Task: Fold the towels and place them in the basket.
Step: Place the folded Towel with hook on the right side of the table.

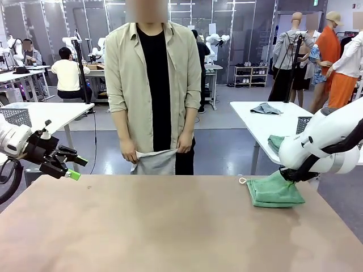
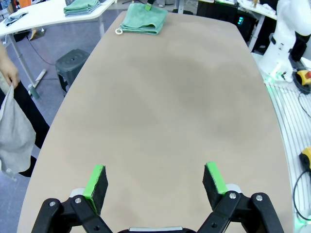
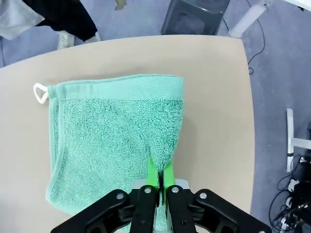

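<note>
A mint green towel point(image 1: 275, 191) point(image 2: 144, 19) point(image 3: 116, 136) lies folded at the table's right edge, its white loop toward the person. My right gripper point(image 3: 159, 177) is at the towel's right side. Its green fingers stand almost together, pinching a raised fold of the cloth. At the left edge my left gripper point(image 1: 68, 170) point(image 2: 155, 182) hovers open above bare tabletop, nothing between its pads. The person across the table holds a pale towel point(image 1: 154, 161) point(image 2: 12, 131) in both hands at waist height. A dark mesh basket point(image 1: 303, 122) stands on the white side table behind my right arm, partly hidden.
The brown table point(image 1: 170, 226) is bare between the two arms. A white side table point(image 1: 261, 122) on the right carries more folded cloth. Another mesh container point(image 1: 14, 116) sits on a white table at the left. A dark box point(image 2: 73, 63) stands on the floor.
</note>
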Controlling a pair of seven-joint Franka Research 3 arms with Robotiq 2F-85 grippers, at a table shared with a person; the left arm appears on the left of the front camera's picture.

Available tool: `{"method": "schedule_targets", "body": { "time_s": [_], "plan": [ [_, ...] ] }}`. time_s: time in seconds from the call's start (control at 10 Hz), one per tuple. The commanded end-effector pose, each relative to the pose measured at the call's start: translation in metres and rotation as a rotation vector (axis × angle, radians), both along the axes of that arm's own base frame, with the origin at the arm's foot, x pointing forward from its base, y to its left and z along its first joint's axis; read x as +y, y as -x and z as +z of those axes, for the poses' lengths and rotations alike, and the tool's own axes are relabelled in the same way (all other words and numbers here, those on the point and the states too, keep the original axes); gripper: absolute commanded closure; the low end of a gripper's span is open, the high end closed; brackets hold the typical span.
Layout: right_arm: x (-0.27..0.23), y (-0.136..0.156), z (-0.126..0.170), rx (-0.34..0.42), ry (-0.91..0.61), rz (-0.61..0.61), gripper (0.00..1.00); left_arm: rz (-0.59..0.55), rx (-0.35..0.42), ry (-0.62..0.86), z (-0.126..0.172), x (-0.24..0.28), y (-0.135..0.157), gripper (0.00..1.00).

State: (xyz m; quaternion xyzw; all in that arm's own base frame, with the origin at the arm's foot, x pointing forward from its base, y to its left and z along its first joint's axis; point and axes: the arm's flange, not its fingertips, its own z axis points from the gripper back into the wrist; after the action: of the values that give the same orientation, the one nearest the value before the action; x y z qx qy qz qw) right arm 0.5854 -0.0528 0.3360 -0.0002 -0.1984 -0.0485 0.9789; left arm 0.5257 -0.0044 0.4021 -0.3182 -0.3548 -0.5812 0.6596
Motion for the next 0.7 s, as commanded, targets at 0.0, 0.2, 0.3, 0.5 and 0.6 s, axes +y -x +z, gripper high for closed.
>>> {"method": "schedule_targets", "body": {
  "time_s": [0.0, 0.2, 0.3, 0.5, 0.6],
  "plan": [
    [-0.004, 0.004, 0.002, -0.021, 0.030, 0.022, 0.75, 0.000, 0.007, -0.005, 0.000, 0.000, 0.001, 0.00],
    [-0.004, 0.005, 0.003, -0.023, 0.040, 0.019, 0.56, 0.000, 0.007, -0.005, 0.000, 0.000, 0.001, 0.00],
    [-0.005, 0.005, 0.004, -0.024, 0.046, 0.018, 0.74, 0.000, 0.007, -0.005, 0.000, 0.000, 0.001, 0.00],
    [-0.005, 0.006, 0.006, -0.021, 0.054, 0.022, 0.54, 0.000, 0.007, -0.005, 0.000, 0.000, 0.001, 0.00],
    [-0.004, 0.011, 0.014, -0.020, 0.045, 0.021, 0.16, 0.000, 0.007, -0.005, 0.000, 0.000, 0.001, 0.00]
  ]
}}
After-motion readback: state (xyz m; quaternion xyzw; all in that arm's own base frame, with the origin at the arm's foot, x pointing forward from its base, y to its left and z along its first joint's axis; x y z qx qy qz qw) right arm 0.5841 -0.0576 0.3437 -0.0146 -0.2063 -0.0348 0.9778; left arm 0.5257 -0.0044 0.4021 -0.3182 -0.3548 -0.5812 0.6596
